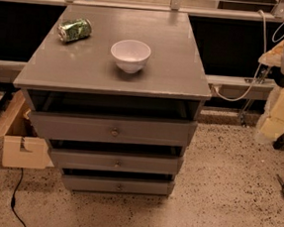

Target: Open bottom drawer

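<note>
Grey cabinet point(41, 77) on a speckled floor. The bottom drawer point(91, 183), lowest of three, has a small round knob point(120, 186) and a dark gap between it and the middle drawer point(78, 158). On the tabletop point(175, 68) are a white bowl point(130, 55) and a green can point(75, 30) on its side. The gripper is released.
</note>
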Tool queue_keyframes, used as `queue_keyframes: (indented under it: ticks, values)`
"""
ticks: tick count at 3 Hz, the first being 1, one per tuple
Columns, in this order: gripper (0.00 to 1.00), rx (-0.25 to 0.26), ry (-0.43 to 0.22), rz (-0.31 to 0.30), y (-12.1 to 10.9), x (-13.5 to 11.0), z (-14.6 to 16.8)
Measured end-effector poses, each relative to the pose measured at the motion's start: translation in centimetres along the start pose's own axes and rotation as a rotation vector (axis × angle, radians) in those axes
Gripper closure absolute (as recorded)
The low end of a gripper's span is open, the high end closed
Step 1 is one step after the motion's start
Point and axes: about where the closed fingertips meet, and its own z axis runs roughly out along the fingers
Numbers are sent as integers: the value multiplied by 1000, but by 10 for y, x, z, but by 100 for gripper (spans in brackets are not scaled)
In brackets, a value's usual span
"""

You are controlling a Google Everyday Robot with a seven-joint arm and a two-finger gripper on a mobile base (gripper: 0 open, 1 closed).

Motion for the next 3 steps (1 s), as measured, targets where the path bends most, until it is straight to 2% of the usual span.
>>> queue_keyframes:
  ticks: [1,2,3]
  values:
    - [0,3,0,1,0,0,-1]
    - [0,-33,-64,-1,16,-3,33]
    - [0,-122,-226,-19,56,-18,103]
